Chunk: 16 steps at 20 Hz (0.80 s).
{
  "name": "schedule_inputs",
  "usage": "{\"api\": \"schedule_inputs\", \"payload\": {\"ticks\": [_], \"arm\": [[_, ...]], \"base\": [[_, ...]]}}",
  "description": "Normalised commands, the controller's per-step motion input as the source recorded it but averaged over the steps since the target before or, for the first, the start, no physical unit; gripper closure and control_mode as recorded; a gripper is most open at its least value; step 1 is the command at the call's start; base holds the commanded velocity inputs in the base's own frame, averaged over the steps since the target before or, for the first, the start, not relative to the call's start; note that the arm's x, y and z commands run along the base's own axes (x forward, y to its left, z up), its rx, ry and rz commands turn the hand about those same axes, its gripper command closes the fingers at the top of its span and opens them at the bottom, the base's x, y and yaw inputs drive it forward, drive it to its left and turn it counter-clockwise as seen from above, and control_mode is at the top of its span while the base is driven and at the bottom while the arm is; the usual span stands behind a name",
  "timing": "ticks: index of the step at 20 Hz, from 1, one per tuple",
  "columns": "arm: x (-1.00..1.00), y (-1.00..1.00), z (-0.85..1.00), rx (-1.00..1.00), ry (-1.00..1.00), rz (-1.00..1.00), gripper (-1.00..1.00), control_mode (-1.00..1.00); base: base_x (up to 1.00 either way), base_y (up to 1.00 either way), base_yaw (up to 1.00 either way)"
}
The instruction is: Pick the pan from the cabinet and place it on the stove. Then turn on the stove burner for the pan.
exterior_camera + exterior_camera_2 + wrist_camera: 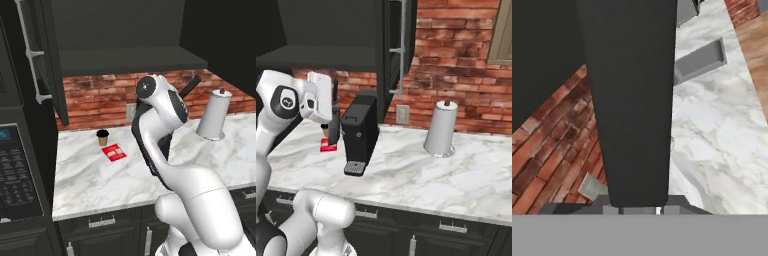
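My gripper (pixel 639 206) is shut on the dark grey pan (pixel 632 100), which runs straight away from the fingertips as a broad flat slab in the hand view. In the right base view the gripper (pixel 334 114) hangs in front of the open cabinet (pixel 331 50), and the pan (pixel 334 134) shows edge-on below the white hand. In the left base view the arm hides the hand; a dark straight piece of the pan (pixel 191 85) pokes out to its right, under the cabinet shelf (pixel 130 60). The stove and its burner are out of view.
A black coffee machine (pixel 361 132) stands just right of the pan. A paper towel roll (pixel 215 117) stands further right on the marble counter (pixel 90 175). A paper cup (pixel 102 137) and a red card (pixel 114 152) lie left. The cabinet door (pixel 50 75) hangs open.
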Motion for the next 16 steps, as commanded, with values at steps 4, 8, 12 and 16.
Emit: {"api": "schedule_inputs", "payload": {"ticks": [4,8,12,16], "arm": [[0.0,0.0,0.0,0.0,0.0,0.0,1.0,1.0],[0.0,0.0,0.0,0.0,0.0,0.0,1.0,1.0],[0.0,0.0,0.0,0.0,0.0,0.0,1.0,1.0],[0.0,0.0,0.0,0.0,0.0,0.0,1.0,1.0]], "base": [[-0.78,-0.15,-0.06],[-0.75,-0.07,-0.04],[-0.76,-0.25,-0.07],[-0.8,-0.35,-0.1]]}}
